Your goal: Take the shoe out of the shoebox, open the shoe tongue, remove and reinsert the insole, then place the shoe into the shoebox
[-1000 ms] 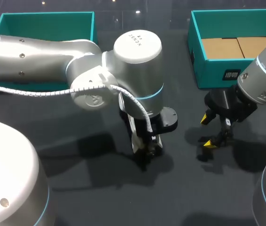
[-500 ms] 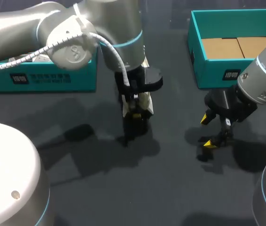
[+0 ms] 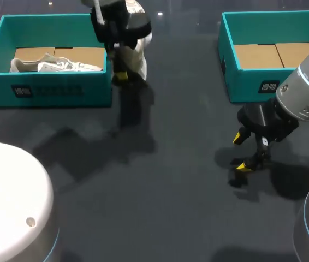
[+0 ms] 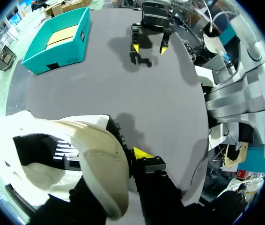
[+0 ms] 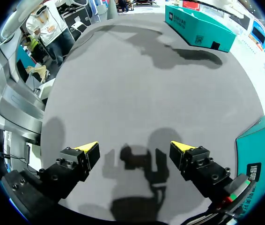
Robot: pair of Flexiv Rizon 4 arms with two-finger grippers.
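Head view: my left claw (image 3: 123, 72) is clenched on the cream shoe (image 3: 139, 50), which seems to hang roughly on end, raised over the worktop (image 3: 171, 180) just right of the left shoebox (image 3: 56, 93) at its near corner. That box, holding another white shoe (image 3: 56, 65), lies directly left; my right claw (image 3: 243, 151), released, hovers well apart to the right.

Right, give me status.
Left claw shut on white fabric shoe, raised beside left teal cardboard shoebox. Right claw open, empty, over dark table. Second white shoe lies in that shoebox.
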